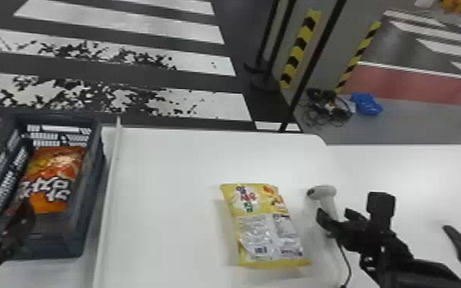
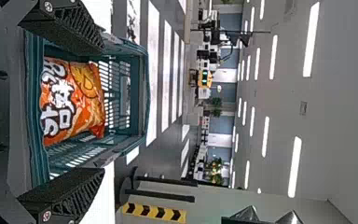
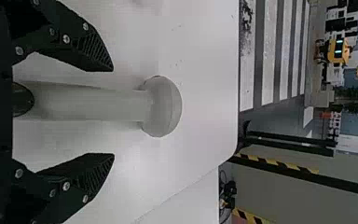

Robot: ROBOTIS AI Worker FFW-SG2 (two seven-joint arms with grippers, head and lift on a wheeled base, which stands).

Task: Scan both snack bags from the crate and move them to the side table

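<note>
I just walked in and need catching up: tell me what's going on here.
The robot's right pincer stands open, one finger on either side of the scanner's handle. Beside the scanner, a yellow snack bag lies on the white table. The left pincer is open at the crate, where an orange snack bag lies. Neither bag is held.

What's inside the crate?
Inside the crate lies an orange snack bag. Its top side shows, but whatever might be under it is covered, so I can't tell.
</note>
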